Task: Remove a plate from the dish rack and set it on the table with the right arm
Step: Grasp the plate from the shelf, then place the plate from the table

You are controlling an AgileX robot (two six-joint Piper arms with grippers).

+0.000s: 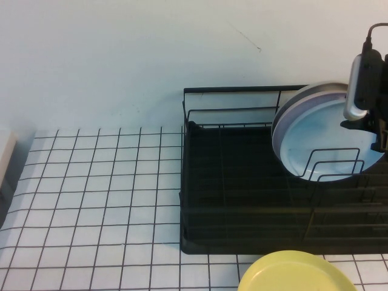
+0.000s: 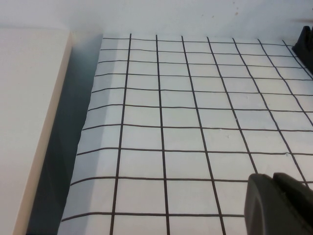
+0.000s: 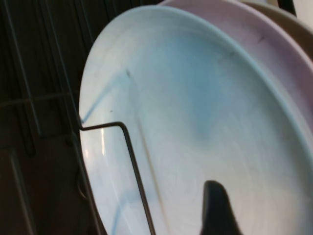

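Note:
The light-blue plate (image 1: pixel 327 136) stands upright in the right part of the black wire dish rack (image 1: pixel 230 200), behind a wire divider (image 1: pixel 333 160). My right gripper (image 1: pixel 379 130) is at the plate's right rim, at the high view's right edge. The right wrist view shows the plate's face (image 3: pixel 195 122) close up, with the rack (image 3: pixel 29 98) behind it. My left gripper (image 2: pixel 276 196) is shut and empty, low over the gridded table (image 2: pixel 186 127); it is out of the high view.
A pale pink plate (image 1: pixel 276 130) stands right behind the blue one and shows in the right wrist view (image 3: pixel 264 44), with a beige one (image 3: pixel 288 22) behind it. A yellow plate (image 1: pixel 297 273) lies in front of the rack. Open table (image 1: pixel 91 200) lies left of the rack.

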